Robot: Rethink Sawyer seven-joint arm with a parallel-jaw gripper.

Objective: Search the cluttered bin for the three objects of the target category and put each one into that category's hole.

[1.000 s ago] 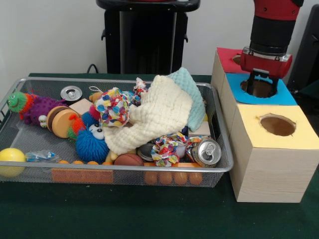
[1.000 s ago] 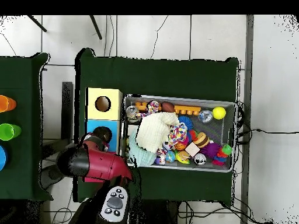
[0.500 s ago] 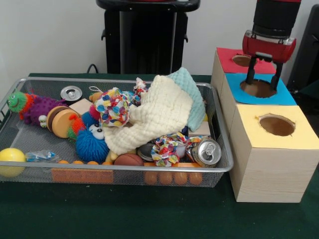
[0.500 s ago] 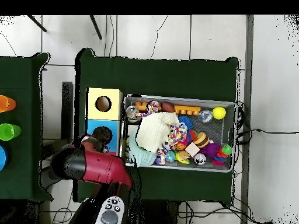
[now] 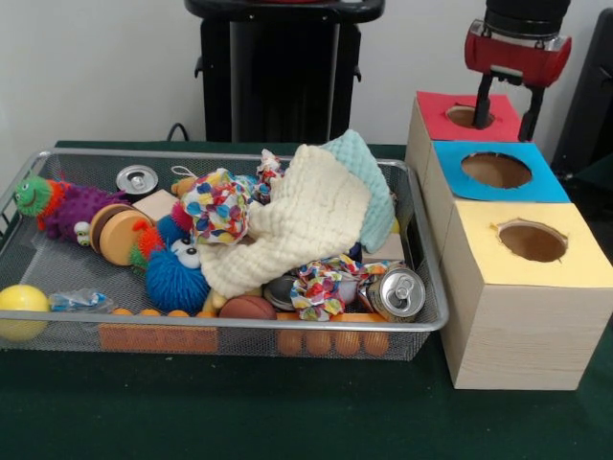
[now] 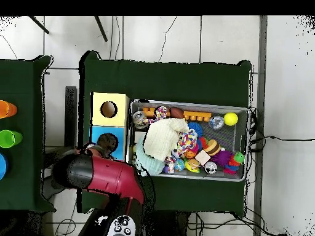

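Observation:
The wire mesh bin [image 5: 239, 326] is full of toys and also shows in the overhead view [image 6: 191, 103]. One see-through crumpled bottle [image 5: 79, 300] lies at its front left corner beside a yellow ball [image 5: 19, 309]. No other bottle shows. The blue-surround hole [image 5: 496, 170] sits in the middle of the wooden box row. My gripper [image 5: 506, 107] hangs open and empty, just above the boxes, over the red and blue surrounds. In the overhead view my red arm [image 6: 101, 175] covers the gripper and part of the blue surround [image 6: 100, 132].
A red-surround hole [image 5: 466, 116] lies behind the blue one and a yellow-surround hole [image 5: 533, 241] in front. A cream cloth [image 5: 287, 225] and a teal cloth [image 5: 364, 182] cover the bin's middle. Aluminium cans [image 5: 397, 292] [image 5: 137, 179], a blue fuzzy toy [image 5: 177, 278] and a caterpillar [image 5: 57, 206] lie around them.
My gripper has risen straight up out of the blue-surround hole and now hangs just above it, still open and empty. The bin's contents have not moved.

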